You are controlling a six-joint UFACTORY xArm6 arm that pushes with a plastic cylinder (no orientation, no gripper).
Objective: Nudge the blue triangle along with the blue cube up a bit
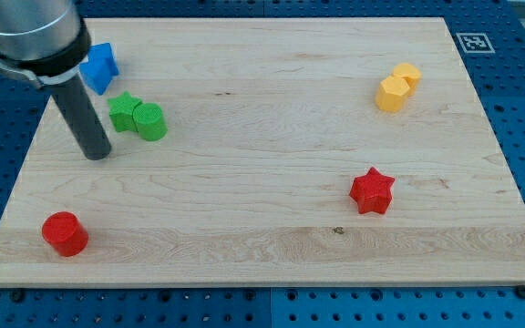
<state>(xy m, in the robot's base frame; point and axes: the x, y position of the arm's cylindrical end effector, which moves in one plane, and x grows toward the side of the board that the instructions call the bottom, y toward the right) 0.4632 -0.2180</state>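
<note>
Two blue blocks sit touching at the view's top left, partly hidden behind the arm: one point(107, 56) higher and to the right, the other point(94, 77) lower and to the left. I cannot tell which is the triangle and which the cube. My tip point(99, 155) rests on the board below them, well apart from them. It lies just left of and slightly below the green star point(123, 112).
A green cylinder point(151, 122) touches the green star's right side. A red cylinder point(65, 234) is at the bottom left and a red star point(372, 191) right of centre. Two yellow blocks point(398, 87) sit together at the top right. The wooden board point(262, 246) lies on a blue pegboard.
</note>
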